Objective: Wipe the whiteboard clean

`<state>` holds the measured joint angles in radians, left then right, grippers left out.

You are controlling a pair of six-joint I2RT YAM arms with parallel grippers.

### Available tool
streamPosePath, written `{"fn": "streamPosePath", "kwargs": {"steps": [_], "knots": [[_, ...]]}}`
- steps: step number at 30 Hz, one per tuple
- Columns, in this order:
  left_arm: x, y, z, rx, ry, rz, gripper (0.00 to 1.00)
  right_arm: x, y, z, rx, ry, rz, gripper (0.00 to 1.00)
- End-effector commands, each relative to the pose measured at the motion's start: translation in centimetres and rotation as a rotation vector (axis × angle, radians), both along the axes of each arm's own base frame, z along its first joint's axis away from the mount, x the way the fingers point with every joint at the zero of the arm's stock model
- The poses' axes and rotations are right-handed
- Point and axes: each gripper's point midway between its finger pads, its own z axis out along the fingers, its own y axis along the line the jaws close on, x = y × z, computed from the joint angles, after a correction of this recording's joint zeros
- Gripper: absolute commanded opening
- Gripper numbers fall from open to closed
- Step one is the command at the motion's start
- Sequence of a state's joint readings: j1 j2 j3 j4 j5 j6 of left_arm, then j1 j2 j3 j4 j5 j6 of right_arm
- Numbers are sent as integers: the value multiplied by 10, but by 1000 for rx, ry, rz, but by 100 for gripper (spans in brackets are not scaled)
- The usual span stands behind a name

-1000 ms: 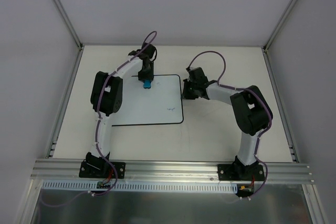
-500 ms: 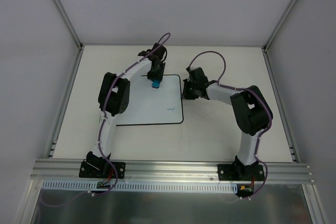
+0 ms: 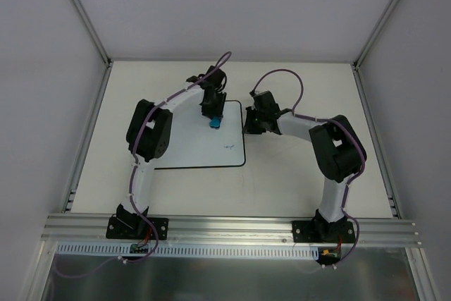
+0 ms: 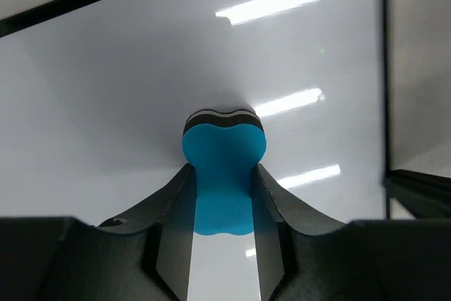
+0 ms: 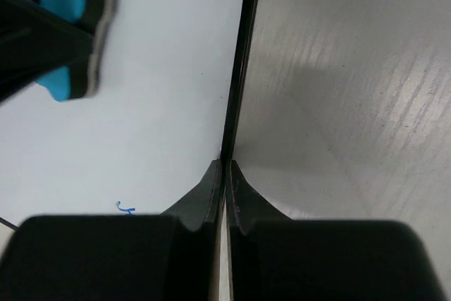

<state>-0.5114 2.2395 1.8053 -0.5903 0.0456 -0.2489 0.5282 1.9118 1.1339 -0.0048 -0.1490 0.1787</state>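
The whiteboard lies flat on the table, white with a thin black border. A small blue mark sits near its right edge; it also shows in the right wrist view. My left gripper is shut on the blue eraser and presses it on the board's upper right part. The eraser also shows in the right wrist view. My right gripper is shut on the board's right edge, its fingers pinched over the black border.
The cream tabletop extends to the right of and behind the board. Grey walls with metal posts enclose the table. An aluminium rail runs along the near edge by the arm bases.
My left gripper has moved the eraser rightward across the board's top, then slightly toward the near side. The right arm has not moved.
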Motion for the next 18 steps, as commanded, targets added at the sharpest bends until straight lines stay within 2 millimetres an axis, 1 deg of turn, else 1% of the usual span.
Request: {"fn": "streamPosePath", "kwargs": {"steps": [1, 2, 3, 4, 5, 6, 7, 10, 11, 13, 15, 17, 18], "knots": [[-17, 88, -8, 168, 88, 204, 0, -32, -14, -27, -82, 101, 28, 0], [-17, 95, -6, 184, 81, 207, 0, -33, -14, -27, -81, 101, 31, 0], [-24, 104, -7, 204, 89, 209, 0, -34, -14, -27, -80, 102, 32, 0], [-25, 113, -7, 224, 87, 218, 0, -34, -13, -28, -80, 104, 33, 0], [-29, 118, -9, 234, 94, 222, 0, -33, -14, -28, -79, 103, 31, 0], [-37, 122, -12, 247, 108, 220, 0, -33, -13, -28, -78, 99, 34, 0], [-41, 124, -14, 251, 117, 221, 0, -33, -13, -27, -79, 99, 35, 0], [-57, 118, -21, 216, 167, 220, 0, -32, -12, -26, -72, 96, 36, 0], [-63, 109, -22, 200, 176, 201, 0, -32, -12, -26, -71, 96, 38, 0], [-68, 96, -22, 197, 169, 173, 0, -32, -10, -26, -65, 94, 43, 0], [-77, 68, -20, 169, 168, 117, 0, -32, -9, -25, -58, 93, 42, 0], [-81, 49, -20, 145, 167, 94, 0, -33, -9, -24, -51, 95, 41, 0], [-86, 33, -21, 135, 169, 64, 0, -34, -8, -23, -47, 93, 43, 0]]}}
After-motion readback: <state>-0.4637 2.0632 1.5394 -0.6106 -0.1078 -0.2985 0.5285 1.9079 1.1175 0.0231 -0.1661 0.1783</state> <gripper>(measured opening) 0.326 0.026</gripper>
